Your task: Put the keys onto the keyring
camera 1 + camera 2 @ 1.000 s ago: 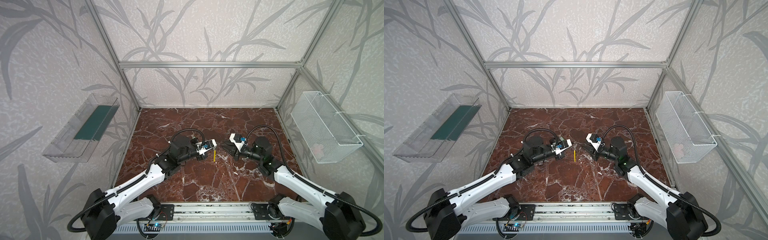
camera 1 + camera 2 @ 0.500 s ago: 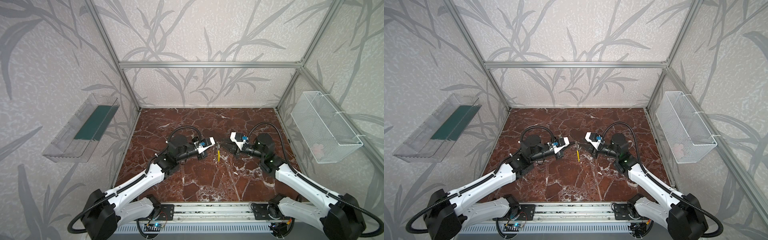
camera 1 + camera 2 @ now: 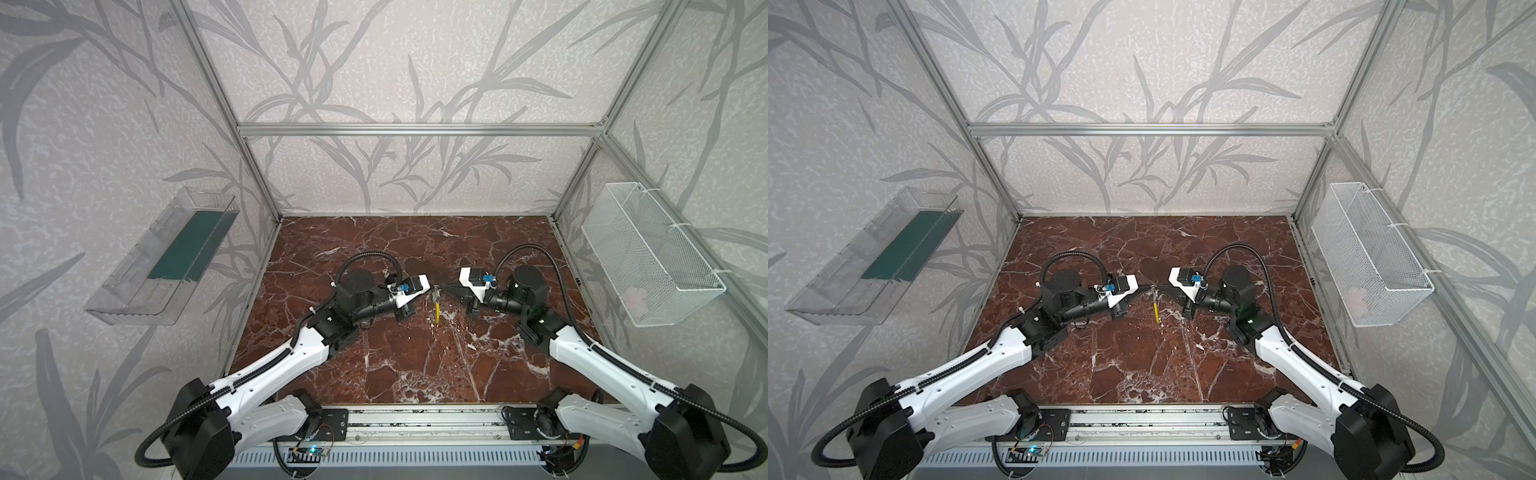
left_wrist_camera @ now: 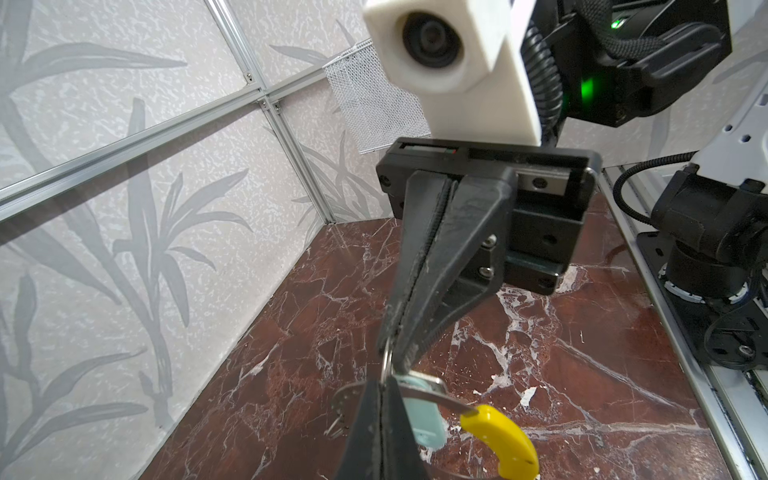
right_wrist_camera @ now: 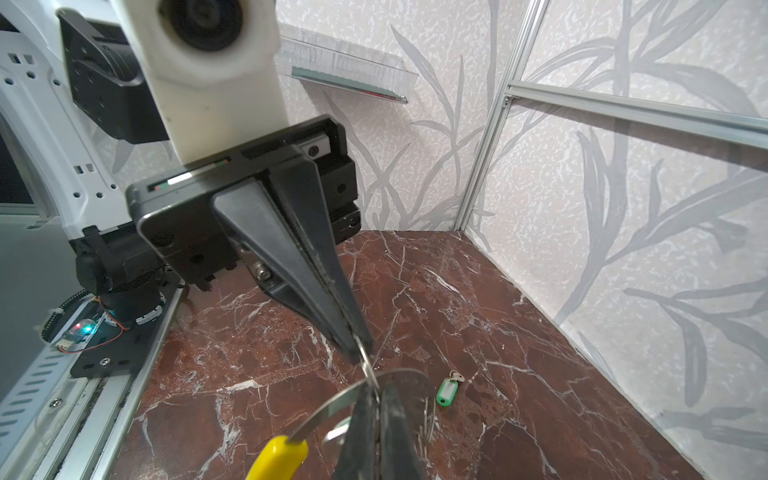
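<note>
Left gripper point(image 3: 429, 291): brought in from nine o'clock in both top views, jaws pressed together on the keyring point(image 5: 328, 409), which is held clear of the table point(image 3: 415, 365).
Right gripper point(image 3: 444, 290): reached in from three o'clock, tip to tip with the left. The jaws are seen closed at a small wire loop point(image 4: 385, 361) by the band, but whether loop or band is pinched cannot be told.
Keyring position: mid-table and lifted, with the yellow sleeve point(image 4: 500, 442) hanging at six o'clock below the meeting point.
Key at the ring point(image 4: 426, 422): a mint head is seen against the band, just behind the left fingers. Whether it is threaded cannot be told.
Key on the table point(image 5: 446, 392): a green head is seen lying flat on the marble, well apart from the ring and judged at about ten o'clock from it.
Ring handling: judged light, stiff and thin, its smooth metal likely to swivel in a pinch. It is best taken on the bare band beside the sleeve, or on the sleeve itself, where more grip is expected.
Key handling: judged very light and small, with a rigid plastic head. It is best pinched across the head's flat faces, with the loop end left free for the band.
Count: one keyring, one sleeve, two keys, two grippers, both closed.
</note>
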Robot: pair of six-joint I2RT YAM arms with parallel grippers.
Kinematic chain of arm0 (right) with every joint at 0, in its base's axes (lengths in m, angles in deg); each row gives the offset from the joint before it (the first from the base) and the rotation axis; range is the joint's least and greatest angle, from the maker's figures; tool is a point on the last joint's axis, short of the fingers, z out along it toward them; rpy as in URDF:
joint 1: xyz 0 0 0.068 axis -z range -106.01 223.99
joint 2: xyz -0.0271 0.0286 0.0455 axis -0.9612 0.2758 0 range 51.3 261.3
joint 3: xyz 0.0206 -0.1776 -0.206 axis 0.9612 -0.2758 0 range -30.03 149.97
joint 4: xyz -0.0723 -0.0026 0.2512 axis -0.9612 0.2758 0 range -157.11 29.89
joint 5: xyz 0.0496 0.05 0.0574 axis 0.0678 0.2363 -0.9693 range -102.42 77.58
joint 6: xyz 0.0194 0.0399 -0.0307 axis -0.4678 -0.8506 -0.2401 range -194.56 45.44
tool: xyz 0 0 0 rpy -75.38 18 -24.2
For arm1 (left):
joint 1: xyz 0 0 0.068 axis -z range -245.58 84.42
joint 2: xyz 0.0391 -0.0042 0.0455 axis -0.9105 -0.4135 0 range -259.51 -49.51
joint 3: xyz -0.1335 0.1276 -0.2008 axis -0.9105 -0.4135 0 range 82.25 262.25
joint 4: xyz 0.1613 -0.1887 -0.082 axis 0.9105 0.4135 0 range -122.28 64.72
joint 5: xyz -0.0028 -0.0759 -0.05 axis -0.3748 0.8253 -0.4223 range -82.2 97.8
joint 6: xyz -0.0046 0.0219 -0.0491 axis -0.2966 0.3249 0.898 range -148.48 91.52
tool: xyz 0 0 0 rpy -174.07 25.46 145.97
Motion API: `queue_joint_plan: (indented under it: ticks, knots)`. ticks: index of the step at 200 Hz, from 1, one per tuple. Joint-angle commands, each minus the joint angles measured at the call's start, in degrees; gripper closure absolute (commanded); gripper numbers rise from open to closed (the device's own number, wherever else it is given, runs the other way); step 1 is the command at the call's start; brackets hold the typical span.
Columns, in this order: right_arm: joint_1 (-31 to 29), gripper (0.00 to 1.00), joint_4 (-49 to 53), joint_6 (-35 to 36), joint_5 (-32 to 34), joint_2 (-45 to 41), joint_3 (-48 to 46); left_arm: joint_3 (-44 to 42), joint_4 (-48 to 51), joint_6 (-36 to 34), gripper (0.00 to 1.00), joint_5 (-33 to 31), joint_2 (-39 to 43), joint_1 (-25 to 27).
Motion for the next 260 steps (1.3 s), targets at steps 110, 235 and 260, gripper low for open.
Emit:
queue_joint_plan:
  ticks: [110,235,260]
  knots:
    - [-0.19,1.0,40.15,11.0,3.67,1.62,16.65,12.58,24.6,-21.76,0.68,-12.97,-2.69,5.95]
    - [-1.17,1.0,41.51,12.16,4.3,0.79,17.66,17.68,30.04,-25.21,0.77,-12.92,-7.39,8.73]
    - [-1.22,1.0,39.78,11.75,4.66,0.21,17.14,17.86,30.86,-24.88,0.81,-12.0,-7.67,8.75]
